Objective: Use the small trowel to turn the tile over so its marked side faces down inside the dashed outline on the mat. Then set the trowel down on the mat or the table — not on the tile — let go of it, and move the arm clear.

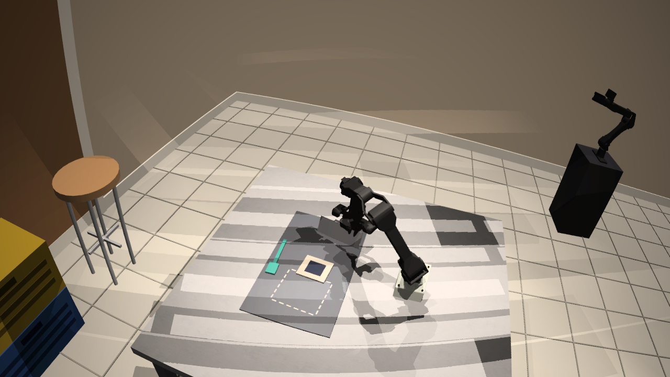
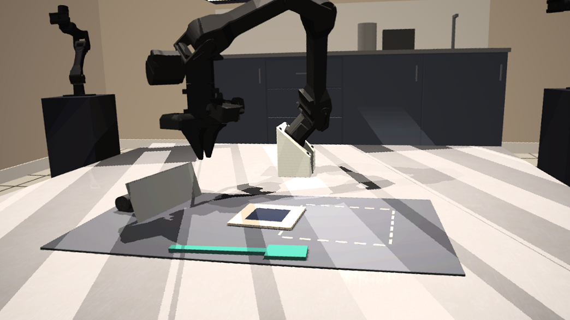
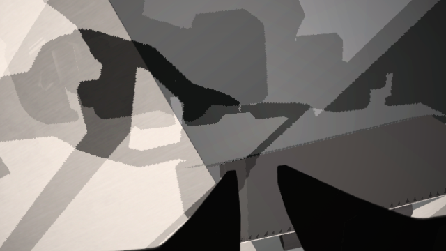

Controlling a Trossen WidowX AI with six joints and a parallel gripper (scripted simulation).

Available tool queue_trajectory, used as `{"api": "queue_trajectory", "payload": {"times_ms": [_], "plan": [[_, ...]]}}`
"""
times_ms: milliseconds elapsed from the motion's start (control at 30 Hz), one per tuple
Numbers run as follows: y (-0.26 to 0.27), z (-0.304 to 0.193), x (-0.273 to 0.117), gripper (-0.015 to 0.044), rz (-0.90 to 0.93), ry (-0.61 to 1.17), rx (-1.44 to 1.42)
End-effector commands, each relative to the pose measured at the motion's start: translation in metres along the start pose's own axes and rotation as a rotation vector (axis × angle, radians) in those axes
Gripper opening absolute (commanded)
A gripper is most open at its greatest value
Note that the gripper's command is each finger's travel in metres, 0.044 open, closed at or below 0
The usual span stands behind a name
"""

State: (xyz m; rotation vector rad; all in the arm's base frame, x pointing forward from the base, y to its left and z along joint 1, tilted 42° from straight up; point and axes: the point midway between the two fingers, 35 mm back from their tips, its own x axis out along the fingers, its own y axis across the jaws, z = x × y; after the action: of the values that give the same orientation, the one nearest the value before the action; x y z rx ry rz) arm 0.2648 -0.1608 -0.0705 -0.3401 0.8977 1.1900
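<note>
My gripper (image 1: 354, 233) (image 2: 205, 158) (image 3: 256, 176) points down with a narrow gap between its fingertips and nothing between them. It is open and hangs above the mat's far end, by the slanted grey panel. The teal trowel (image 1: 272, 268) (image 2: 287, 251) lies flat on the dark mat (image 1: 262, 300) (image 2: 428, 246), along its long edge and away from the gripper. The cream tile (image 1: 314, 268) (image 2: 268, 214) lies flat with its dark square up. It lies mostly outside the dashed outline (image 2: 393, 212), overlapping one side. The wrist view shows neither trowel nor tile.
The slanted grey panel (image 1: 330, 230) (image 2: 162, 194) (image 3: 331, 167) stands on the mat close below my fingers, with a dark cylinder (image 2: 123, 203) behind it. My arm's pale base block (image 2: 294, 160) stands on the table beside the mat. Striped shadows cross everything.
</note>
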Motion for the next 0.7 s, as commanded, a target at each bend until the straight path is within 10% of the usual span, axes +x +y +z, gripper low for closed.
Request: {"api": "queue_trajectory", "payload": {"times_ms": [0, 667], "plan": [[-0.002, -0.011, -0.001, 0.01, 0.0, 0.005, 0.121], [-0.008, -0.069, 0.0, 0.01, -0.007, 0.009, 0.806]]}}
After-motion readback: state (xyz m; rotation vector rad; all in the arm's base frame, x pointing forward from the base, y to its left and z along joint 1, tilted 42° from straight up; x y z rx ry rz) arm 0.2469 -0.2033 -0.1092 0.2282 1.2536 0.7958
